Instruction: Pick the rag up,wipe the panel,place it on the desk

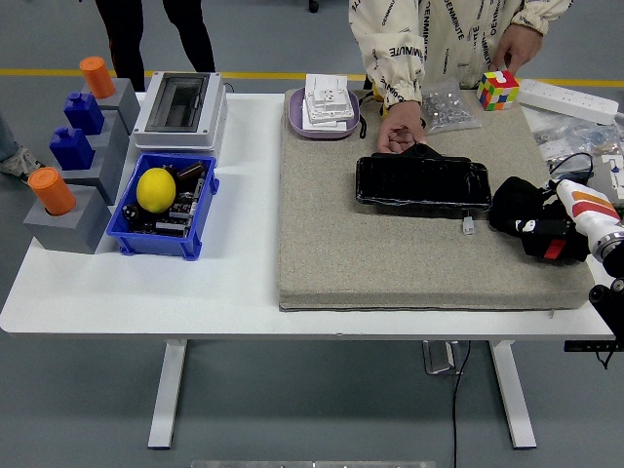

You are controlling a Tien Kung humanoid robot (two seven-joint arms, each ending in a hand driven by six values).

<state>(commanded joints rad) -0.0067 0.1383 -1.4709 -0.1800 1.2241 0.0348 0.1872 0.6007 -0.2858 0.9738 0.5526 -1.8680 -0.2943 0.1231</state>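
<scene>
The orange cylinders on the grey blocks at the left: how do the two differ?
The far orange cylinder stands at the table's back corner, on the tallest grey block; the near orange cylinder stands toward the front, on a lower grey block. The far one looks smaller in the picture. Both tilt slightly left and share the same colour and shape.
</scene>
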